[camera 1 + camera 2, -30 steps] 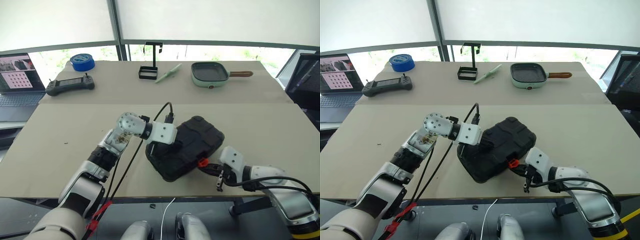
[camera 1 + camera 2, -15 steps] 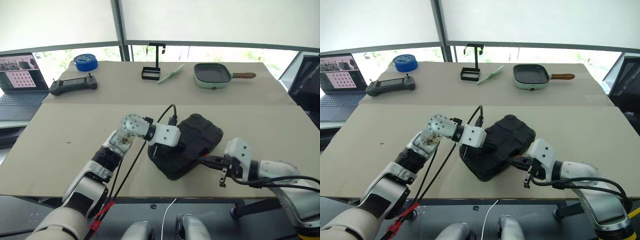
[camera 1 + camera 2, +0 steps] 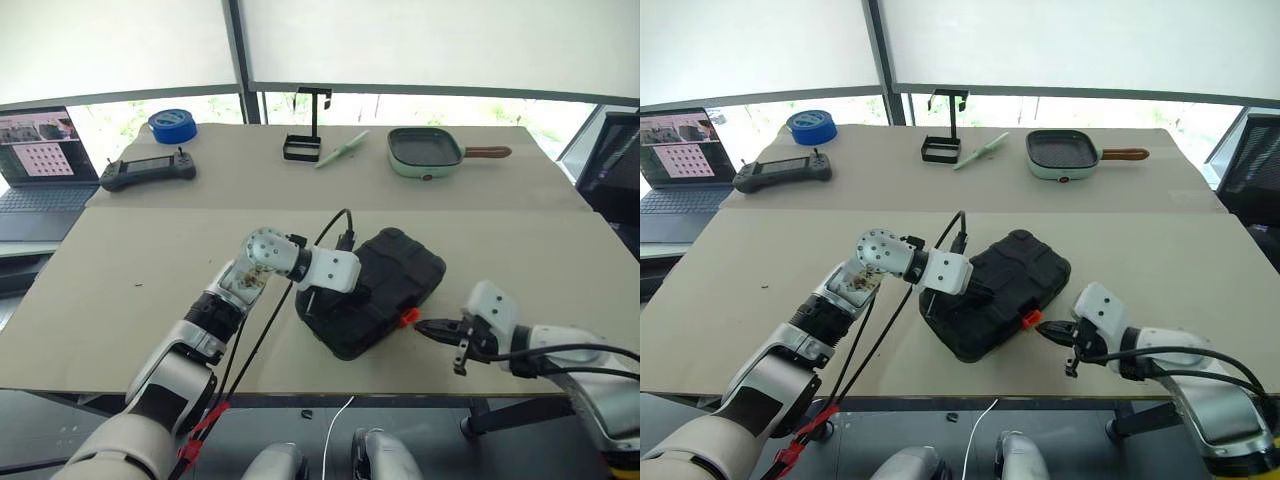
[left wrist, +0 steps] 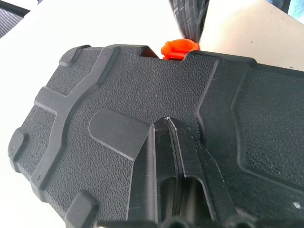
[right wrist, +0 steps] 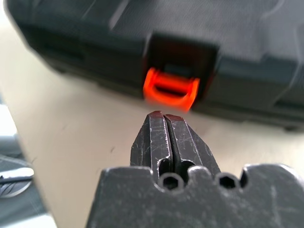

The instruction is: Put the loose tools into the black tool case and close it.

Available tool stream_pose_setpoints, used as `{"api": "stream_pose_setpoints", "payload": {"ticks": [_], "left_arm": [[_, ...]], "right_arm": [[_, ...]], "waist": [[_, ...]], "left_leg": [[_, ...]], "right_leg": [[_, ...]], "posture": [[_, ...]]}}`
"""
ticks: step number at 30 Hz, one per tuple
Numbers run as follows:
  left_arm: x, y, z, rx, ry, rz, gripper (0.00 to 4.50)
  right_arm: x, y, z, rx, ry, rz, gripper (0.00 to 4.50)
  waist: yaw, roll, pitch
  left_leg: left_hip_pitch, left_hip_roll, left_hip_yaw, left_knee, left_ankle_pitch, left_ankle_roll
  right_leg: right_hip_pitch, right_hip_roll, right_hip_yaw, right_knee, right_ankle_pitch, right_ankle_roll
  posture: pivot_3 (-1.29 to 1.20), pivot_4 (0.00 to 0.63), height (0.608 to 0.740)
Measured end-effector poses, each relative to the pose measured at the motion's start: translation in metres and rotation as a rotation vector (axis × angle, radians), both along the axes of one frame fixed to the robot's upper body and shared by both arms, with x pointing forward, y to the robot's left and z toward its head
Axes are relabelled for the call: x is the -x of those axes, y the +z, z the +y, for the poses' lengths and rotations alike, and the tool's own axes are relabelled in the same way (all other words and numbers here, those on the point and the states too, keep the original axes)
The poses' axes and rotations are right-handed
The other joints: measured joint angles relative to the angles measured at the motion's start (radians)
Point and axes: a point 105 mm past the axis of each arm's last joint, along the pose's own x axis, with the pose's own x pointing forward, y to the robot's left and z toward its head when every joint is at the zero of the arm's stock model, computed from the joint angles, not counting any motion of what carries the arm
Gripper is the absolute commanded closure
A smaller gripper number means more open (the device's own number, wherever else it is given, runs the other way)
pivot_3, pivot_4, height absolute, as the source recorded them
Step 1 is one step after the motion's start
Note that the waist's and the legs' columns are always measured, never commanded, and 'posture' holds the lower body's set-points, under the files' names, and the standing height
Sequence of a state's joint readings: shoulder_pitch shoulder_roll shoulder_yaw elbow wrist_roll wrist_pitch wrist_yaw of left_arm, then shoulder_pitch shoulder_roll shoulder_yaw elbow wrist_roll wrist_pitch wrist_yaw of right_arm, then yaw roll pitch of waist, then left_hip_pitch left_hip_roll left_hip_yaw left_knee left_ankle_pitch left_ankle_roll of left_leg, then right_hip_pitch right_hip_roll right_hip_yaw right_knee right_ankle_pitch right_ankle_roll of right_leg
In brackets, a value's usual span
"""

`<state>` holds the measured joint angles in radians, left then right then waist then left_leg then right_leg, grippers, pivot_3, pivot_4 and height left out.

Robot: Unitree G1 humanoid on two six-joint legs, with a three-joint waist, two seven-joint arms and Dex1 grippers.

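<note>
The black tool case (image 3: 385,280) lies closed near the table's front edge, ribbed shell up. Its small orange latch (image 3: 407,317) faces my right arm. My left gripper (image 4: 166,122) is shut, and its fingertips rest on the case's lid at the near left side (image 3: 312,300). To the right of the case, my right gripper (image 3: 420,326) is shut with nothing held. Its tips point at the latch (image 5: 171,90) with a small gap between them. The loose tools are out of view.
At the back of the table are a blue tape roll (image 3: 172,124), a black controller (image 3: 147,170), a black wire stand (image 3: 304,145), a pale green utensil (image 3: 340,147) and a green pan (image 3: 425,150). A laptop (image 3: 35,165) sits at the far left.
My right gripper, which covered the orange latch half a second ago, has drawn back to the right, and the latch shows again. The left gripper has stayed on the lid.
</note>
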<state>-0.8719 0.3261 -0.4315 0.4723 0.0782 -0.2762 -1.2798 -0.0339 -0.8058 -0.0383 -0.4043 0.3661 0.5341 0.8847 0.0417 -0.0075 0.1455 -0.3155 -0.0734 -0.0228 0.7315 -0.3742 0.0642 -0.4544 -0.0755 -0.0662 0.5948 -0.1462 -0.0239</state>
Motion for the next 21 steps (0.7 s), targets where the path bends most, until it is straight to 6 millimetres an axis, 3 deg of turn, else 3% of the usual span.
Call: {"api": "stream_pose_setpoints", "payload": {"ticks": [7,14,19,21], "left_arm": [[-0.003,-0.001,0.001,-0.008,-0.001,-0.001,4.48],[-0.001,-0.002,-0.001,0.002,-0.008,0.002,4.48],[-0.007,0.005,0.022,0.086,0.102,0.102,3.00],[-0.010,0.008,0.051,0.094,0.178,0.178,2.30]], "right_arm": [[0.001,0.015,0.020,-0.056,0.046,-0.023,4.50],[0.012,0.002,0.014,-0.034,0.050,0.008,4.50],[0.029,0.011,0.001,-0.050,0.067,0.053,2.96],[0.033,0.022,-0.009,-0.074,0.072,0.063,2.30]], "waist": [[-0.003,0.000,-0.001],[0.004,0.000,-0.002],[-0.010,0.000,-0.002],[-0.031,0.000,-0.002]], "left_leg": [[0.001,0.000,0.000,0.000,0.000,0.000],[0.002,0.000,0.000,0.000,0.000,0.000],[0.002,0.001,0.000,-0.001,0.000,0.000],[0.001,0.001,0.000,-0.003,0.000,0.000]], "right_leg": [[0.001,0.000,0.001,0.000,0.000,0.000],[0.002,0.000,0.000,0.000,0.000,0.000],[0.000,0.001,0.000,0.000,0.000,0.000],[-0.002,0.002,0.001,0.001,0.000,0.000]], "posture": [[0.00,0.150,0.740],[0.00,0.150,0.740],[0.00,0.150,0.740],[0.00,0.150,0.740]]}}
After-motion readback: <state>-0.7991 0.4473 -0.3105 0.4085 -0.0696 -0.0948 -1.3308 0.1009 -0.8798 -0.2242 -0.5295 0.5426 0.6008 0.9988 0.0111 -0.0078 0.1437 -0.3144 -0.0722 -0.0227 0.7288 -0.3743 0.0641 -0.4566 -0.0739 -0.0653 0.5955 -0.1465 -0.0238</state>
